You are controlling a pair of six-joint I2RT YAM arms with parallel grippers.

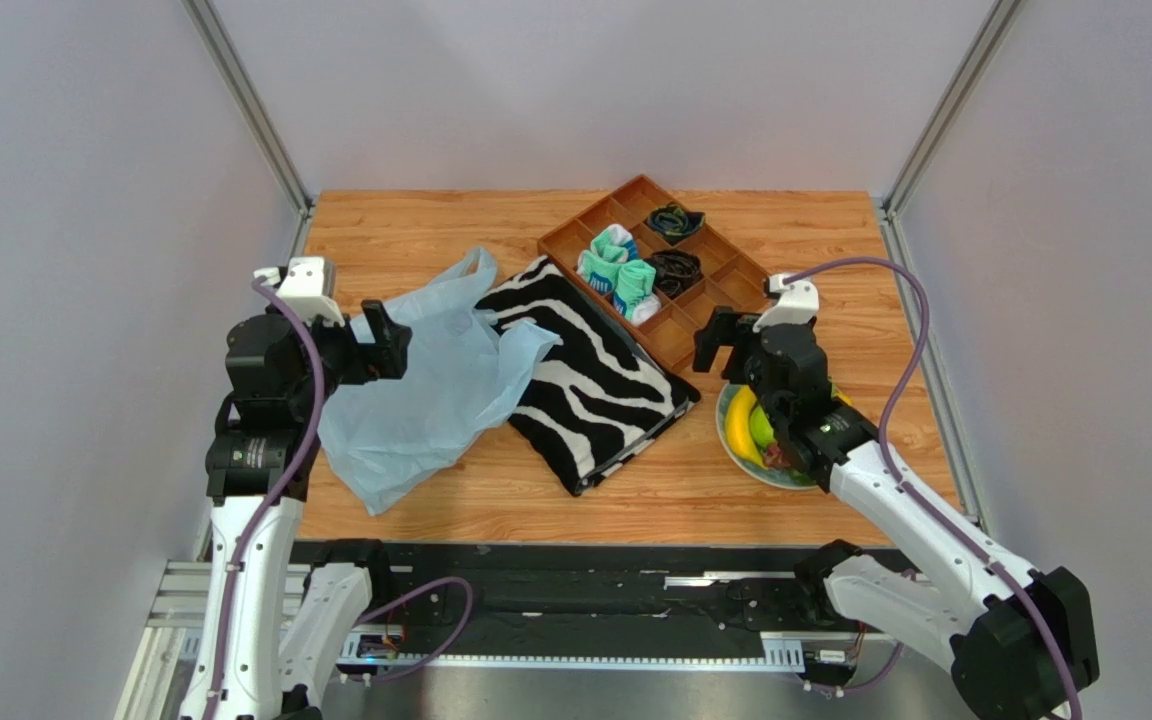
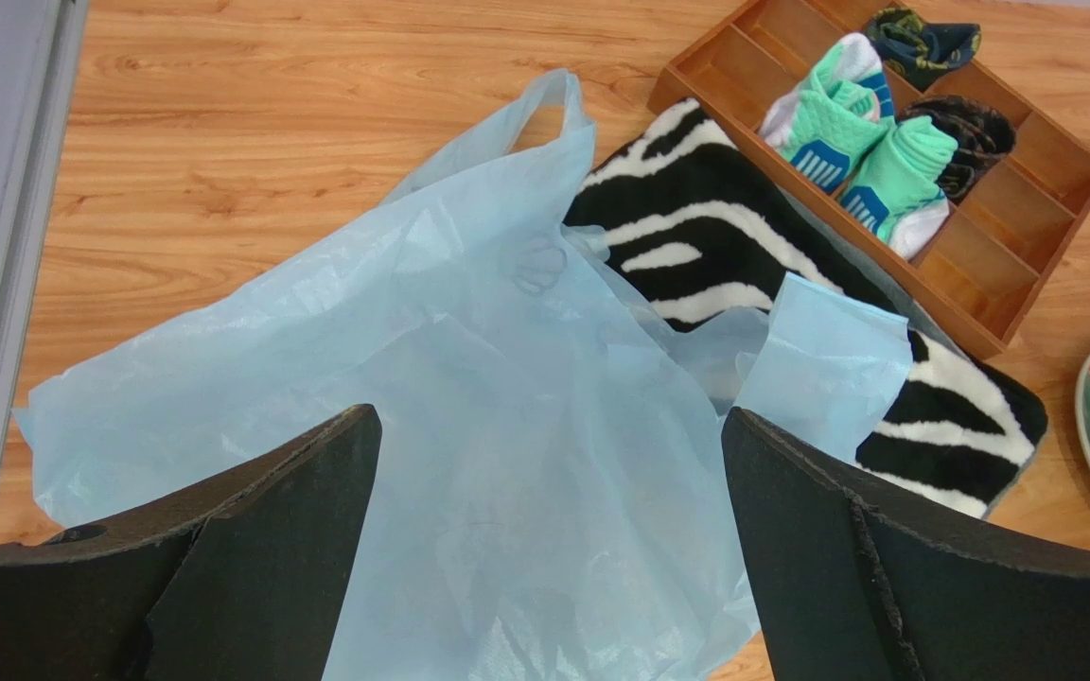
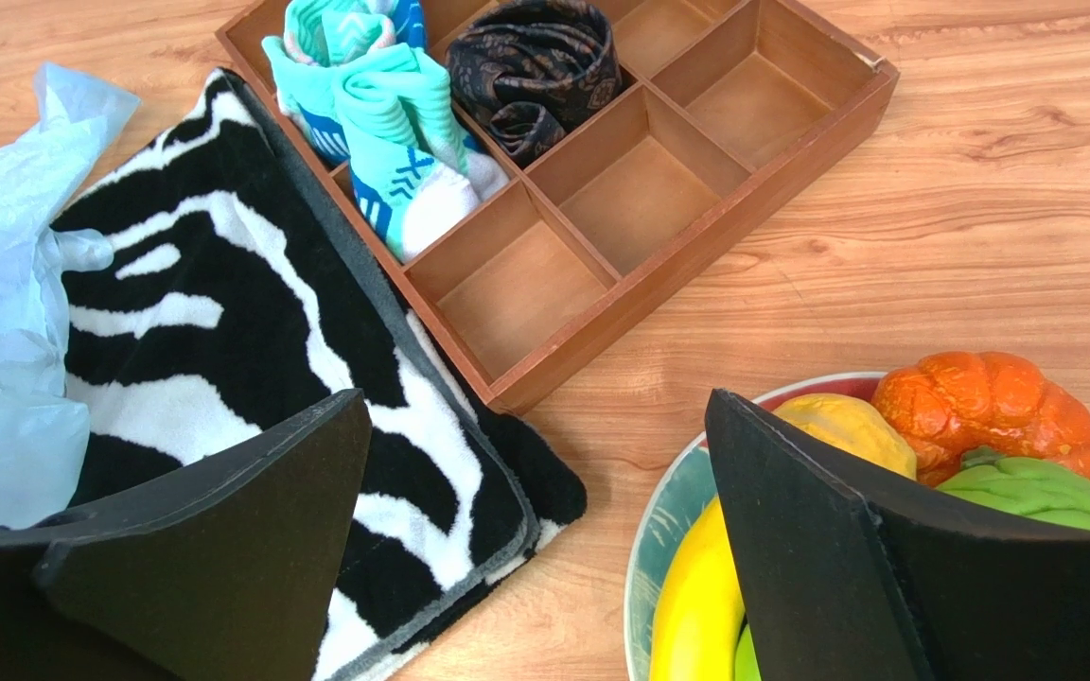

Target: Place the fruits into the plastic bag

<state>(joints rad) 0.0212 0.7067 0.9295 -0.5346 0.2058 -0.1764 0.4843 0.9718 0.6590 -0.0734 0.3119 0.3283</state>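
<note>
Best to pinch the limp, slippery bag (image 1: 417, 383) at a handle (image 2: 544, 114), the firm banana (image 1: 743, 425) mid-body; left fingers (image 2: 267, 539) and right fingers (image 3: 210, 525) wide, empty.

A zebra-striped cloth (image 3: 224, 327) lies beside a wooden tray (image 3: 643, 199) holding teal socks (image 3: 366, 100) and what look like dark rolled socks (image 3: 530, 64).

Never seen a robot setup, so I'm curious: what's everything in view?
Thin light-blue plastic bag: one, crumpled, table's left.
Black-and-white zebra-striped cloth: one, centre, partly under the bag.
Brown wooden compartment tray: one, beyond the cloth.
Teal-and-white rolled socks: two, in the tray.
Dark rolled socks: two, same tray.
Round plate: one, pale rim, near right.
Fruits on plate: yellow banana, yellow lemon, bumpy orange fruit, green fruits, reddish-brown fruit.
Wooden table: one, light brown.
Left arm: black and white, above bag, jaws open.
Right arm: same, above plate, jaws open.
</note>
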